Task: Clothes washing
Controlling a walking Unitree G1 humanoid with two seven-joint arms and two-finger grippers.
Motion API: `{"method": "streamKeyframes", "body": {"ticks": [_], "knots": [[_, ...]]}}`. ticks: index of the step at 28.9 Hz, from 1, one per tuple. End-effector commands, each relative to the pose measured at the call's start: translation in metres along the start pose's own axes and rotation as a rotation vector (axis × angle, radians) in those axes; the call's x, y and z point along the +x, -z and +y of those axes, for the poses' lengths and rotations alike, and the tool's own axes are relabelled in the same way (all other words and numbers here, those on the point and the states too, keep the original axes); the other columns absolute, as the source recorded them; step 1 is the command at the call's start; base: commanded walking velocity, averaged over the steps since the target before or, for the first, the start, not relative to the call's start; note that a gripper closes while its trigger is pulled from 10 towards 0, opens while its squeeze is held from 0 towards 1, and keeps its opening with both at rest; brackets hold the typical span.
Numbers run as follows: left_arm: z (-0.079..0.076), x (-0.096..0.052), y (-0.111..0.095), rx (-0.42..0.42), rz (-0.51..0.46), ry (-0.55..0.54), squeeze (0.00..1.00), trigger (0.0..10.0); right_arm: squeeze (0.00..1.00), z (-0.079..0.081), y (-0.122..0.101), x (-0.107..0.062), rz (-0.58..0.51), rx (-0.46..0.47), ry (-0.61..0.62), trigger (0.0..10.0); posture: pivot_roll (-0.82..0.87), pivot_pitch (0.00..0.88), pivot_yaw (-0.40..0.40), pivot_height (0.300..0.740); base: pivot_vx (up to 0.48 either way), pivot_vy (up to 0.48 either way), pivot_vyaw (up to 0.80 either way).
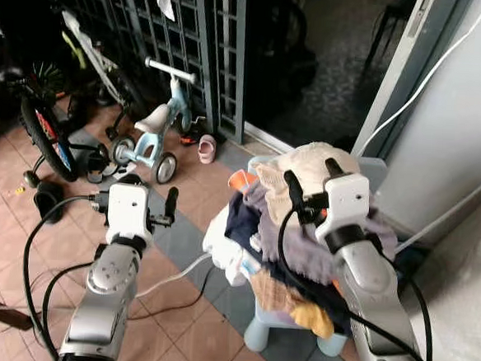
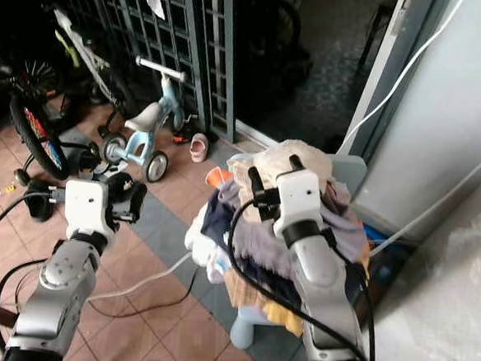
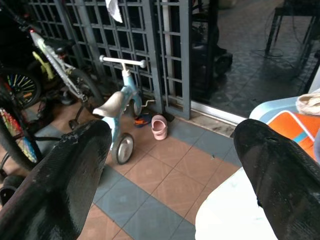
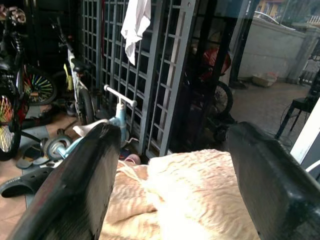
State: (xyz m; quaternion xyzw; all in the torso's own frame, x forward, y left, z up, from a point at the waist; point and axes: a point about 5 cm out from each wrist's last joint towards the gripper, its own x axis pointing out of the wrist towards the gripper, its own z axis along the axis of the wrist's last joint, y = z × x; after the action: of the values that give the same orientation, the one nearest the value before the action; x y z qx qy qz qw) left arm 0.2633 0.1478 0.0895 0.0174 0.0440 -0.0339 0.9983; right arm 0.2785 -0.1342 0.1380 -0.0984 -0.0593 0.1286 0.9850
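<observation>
A heap of mixed clothes [image 1: 301,252] is piled on a light blue plastic chair [image 1: 274,319], with a cream knitted garment [image 1: 305,157] on top and a white cloth [image 1: 223,247] hanging off its left side. My right gripper [image 1: 311,175] hovers open just above the cream garment [image 4: 185,195], which lies between and below its black fingers [image 4: 85,175]. My left gripper [image 1: 150,192] is held open over the tiled floor to the left of the heap, touching nothing. Past its fingers [image 3: 65,185] I see the white cloth [image 3: 235,215] and an orange item [image 3: 295,131].
A pale blue balance bike [image 1: 157,129], a bicycle [image 1: 45,134], a pink shoe [image 1: 206,149] and a black sandal [image 1: 49,200] stand on the floor before a metal gate [image 1: 193,28]. A white wall [image 1: 459,121] is close on the right. Cables [image 1: 176,277] trail across the tiles.
</observation>
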Motion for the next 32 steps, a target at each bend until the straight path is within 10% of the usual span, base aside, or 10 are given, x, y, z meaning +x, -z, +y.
{"method": "streamKeyframes", "body": {"ticks": [1, 5, 6, 7, 32], "knots": [[-0.003, 0.000, 0.000, 0.004, 0.004, -0.005, 0.00, 10.0, 0.00, -0.008, 0.003, 0.010, 0.028, -0.048, 0.048, 10.0, -0.08, 0.000, 0.051, 0.740, 0.000, 0.000, 0.00], [-0.003, -0.001, 0.000, 0.010, 0.003, -0.003, 0.00, 10.0, 0.00, -0.018, 0.011, 0.019, 0.098, -0.080, 0.111, 10.0, -0.06, 0.000, 0.039, 0.740, 0.000, 0.000, 0.00], [-0.003, -0.001, 0.000, 0.010, 0.004, -0.005, 0.00, 10.0, 0.00, -0.019, 0.016, 0.020, 0.136, -0.085, 0.114, 3.5, -0.06, 0.000, 0.037, 0.740, 0.000, 0.000, 0.00], [-0.002, -0.002, 0.000, 0.010, 0.005, -0.006, 0.00, 10.0, 0.00, -0.020, 0.021, 0.020, 0.171, -0.084, 0.117, 0.0, -0.06, 0.000, 0.037, 0.740, 0.000, 0.000, 0.00], [-0.003, -0.002, 0.006, 0.024, 0.050, 0.002, 0.00, 10.0, 0.00, -0.007, 0.085, -0.011, 0.619, 0.092, 0.073, 0.0, -0.06, 0.000, 0.034, 0.740, 0.000, 0.000, 0.00]]}}
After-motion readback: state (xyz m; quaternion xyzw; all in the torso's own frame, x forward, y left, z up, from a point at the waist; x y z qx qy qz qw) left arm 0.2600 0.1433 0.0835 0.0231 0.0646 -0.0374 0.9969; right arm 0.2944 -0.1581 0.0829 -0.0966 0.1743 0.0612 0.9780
